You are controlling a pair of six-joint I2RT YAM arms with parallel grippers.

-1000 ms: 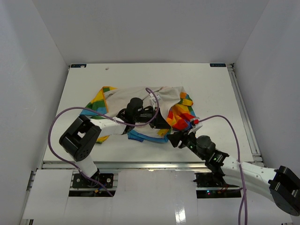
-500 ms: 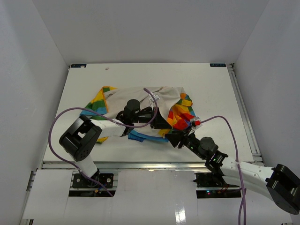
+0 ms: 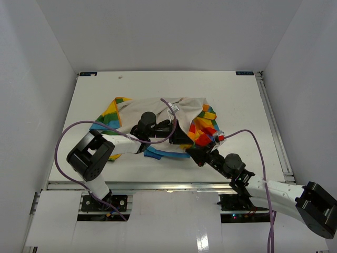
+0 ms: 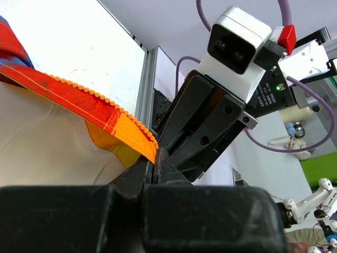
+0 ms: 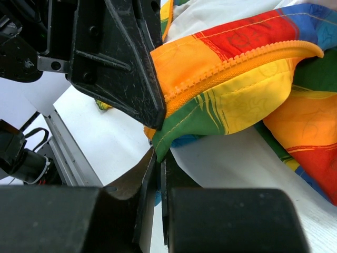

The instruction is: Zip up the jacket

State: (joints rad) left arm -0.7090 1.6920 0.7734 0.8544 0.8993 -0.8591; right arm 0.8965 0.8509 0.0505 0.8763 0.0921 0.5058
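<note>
No writing, label, brand or number can be read in any view.

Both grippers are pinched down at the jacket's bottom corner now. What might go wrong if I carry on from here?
1. The left gripper holds only the tip of the orange zipper edge; a pull may slip it free.
2. The right gripper pinches just the green corner of the jacket, right beside the left fingers; the two may collide.
3. The jacket lies bunched, so the teeth may not line up.
</note>
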